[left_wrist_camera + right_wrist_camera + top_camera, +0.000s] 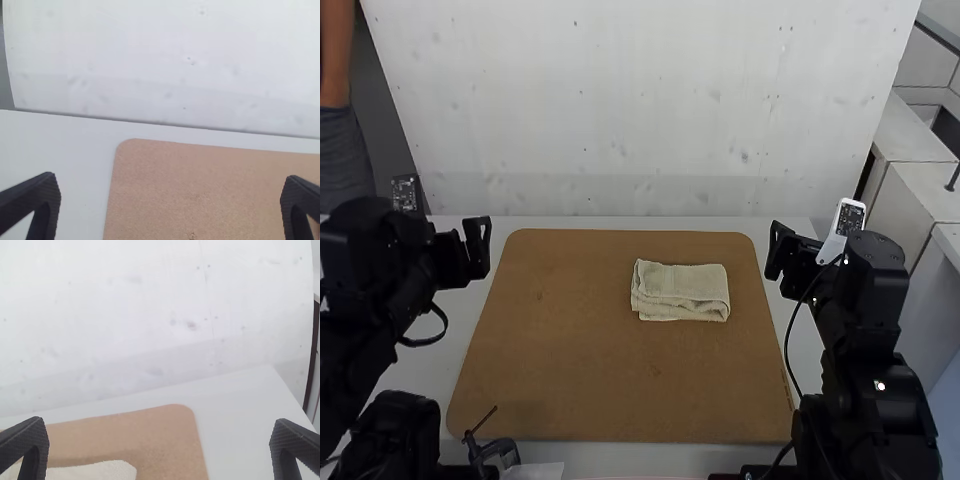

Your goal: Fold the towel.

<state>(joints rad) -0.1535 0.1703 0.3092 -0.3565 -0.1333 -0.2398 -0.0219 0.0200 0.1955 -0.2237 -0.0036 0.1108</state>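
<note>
White counter underneath, bearing a brown board with rounded corners. On the board, right of its middle and closer to the far edge than the near one, a pale towel. Lies folded into a small, slightly uneven rectangle, with long sides running roughly along the board's far edge and layers visible along the side facing the near edge. Looks a little rumpled, with a rounded bulge at the left end. Rests well inside the board's right edge, touching neither pincer. Just outside the board's left edge, toward the far left corner, the left pincer, open, with dark fingers set wide apart in the left wrist view. Just past the right edge, near the far right corner, the right pincer, likewise wide open and empty. At the board's near left corner, a dark fitting with a thin upright, tilted rod.
</note>
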